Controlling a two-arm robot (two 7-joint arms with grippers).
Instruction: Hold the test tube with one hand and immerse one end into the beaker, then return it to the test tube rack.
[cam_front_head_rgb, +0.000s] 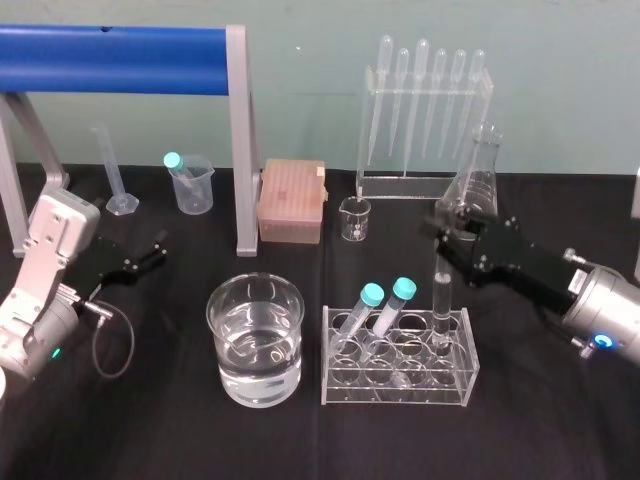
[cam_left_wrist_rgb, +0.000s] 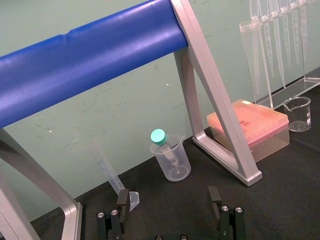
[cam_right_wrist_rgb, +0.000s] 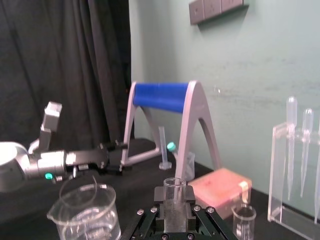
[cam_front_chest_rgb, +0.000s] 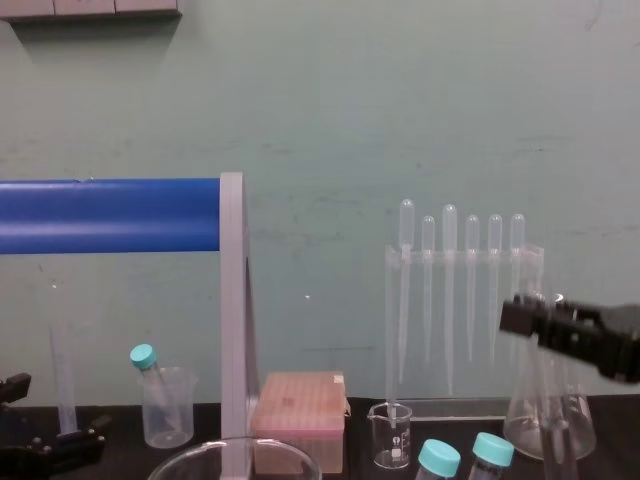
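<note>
The right gripper's (cam_right_wrist_rgb: 174, 196) jaws are closed narrow on the test tube (cam_front_head_rgb: 441, 308) just under its flared rim. The tube stands upright with its lower end in the right rear hole of the test tube rack (cam_front_head_rgb: 400, 386), and the black wrist and silver arm run off to the right of the rack. Two teal-capped tubes (cam_front_head_rgb: 366, 309) lean in the rack's left rear holes, the beaker (cam_front_head_rgb: 255, 345) of clear liquid stands just left of the rack, and well beyond it to the left the left gripper (cam_left_wrist_rgb: 168, 196) rests low with its jaws wide apart and empty.

Pink tip box (cam_front_head_rgb: 291, 205) between blue-bar frame (cam_front_head_rgb: 120, 58) and pipette stand (cam_front_head_rgb: 420, 186).
</note>
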